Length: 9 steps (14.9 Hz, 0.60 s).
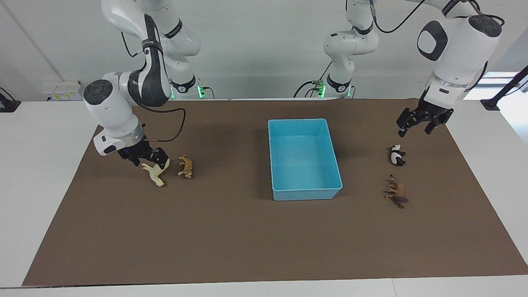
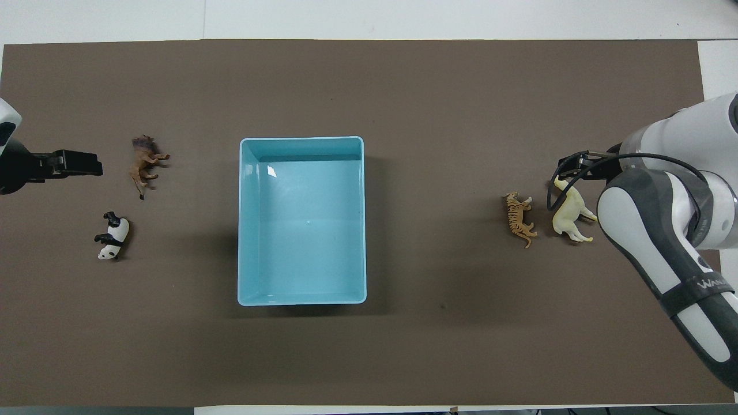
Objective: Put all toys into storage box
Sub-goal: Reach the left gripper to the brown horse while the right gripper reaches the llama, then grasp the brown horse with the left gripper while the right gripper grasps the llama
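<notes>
Nothing is stowed so far: we see the storage box [image 1: 304,159] empty, standing mid-desk on the brown mat [image 1: 231,239], and all four toys lie outside it.

Toward the right arm's end, the horse [image 1: 157,172] lies on its side with the tiger [image 1: 186,166] just beside it, the tiger being the one closer to the box. Toward the left arm's end lie the panda [image 1: 397,155] and, farther from the robots, the lion [image 1: 397,196], a small gap between them.

The right pincer [image 1: 144,158] is low over the horse's head end, jaws spread wide, nothing gripped. We judge this the approach to a first pick; all four transfers are left to do.

The left pincer [image 1: 420,124] hangs open and empty above the mat, closer to the lion than to the panda.

Hard to read: the right pincer covers part of the horse in the facing view, so we cannot tell whether a fingertip already touches it. In the overhead view the right arm and its cable cross the horse, and the left pincer [image 2: 69,163] is cut off at the frame edge, showing only as a dark bar beside the lion.
</notes>
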### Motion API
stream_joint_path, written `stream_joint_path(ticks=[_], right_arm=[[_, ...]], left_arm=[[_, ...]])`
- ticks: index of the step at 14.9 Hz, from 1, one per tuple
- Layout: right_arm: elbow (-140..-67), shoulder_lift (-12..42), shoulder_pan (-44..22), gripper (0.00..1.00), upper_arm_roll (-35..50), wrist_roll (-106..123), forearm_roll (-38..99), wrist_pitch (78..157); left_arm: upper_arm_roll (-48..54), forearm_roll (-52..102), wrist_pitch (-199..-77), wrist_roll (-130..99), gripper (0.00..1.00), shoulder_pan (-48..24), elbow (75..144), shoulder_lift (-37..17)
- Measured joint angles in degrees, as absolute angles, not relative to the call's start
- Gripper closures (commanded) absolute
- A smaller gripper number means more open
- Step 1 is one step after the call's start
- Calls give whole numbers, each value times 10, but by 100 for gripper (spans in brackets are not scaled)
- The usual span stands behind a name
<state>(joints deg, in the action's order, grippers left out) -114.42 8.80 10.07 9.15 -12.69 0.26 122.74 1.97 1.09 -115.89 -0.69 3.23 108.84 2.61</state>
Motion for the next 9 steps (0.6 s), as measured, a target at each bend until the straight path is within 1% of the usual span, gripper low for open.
stream_joint_path(ticks=[2,5,7,9], right_arm=[[-1148,99,101,0,92,-174,3,1232],[-1178,104,95,0,92,-271,3,1261],[-1196,104,91,0,92,-292,3,1274],[-1212,103,91,0,92,-299,3,1284]], left_arm=[[22,11,-1224,-7,0,32,1096,-9],[24,11,-1306,-7,0,32,1099,-76],[22,8,-1366,-5,0,33,1099,-113],[21,-36,-1406,6,0,34,1097,-142]])
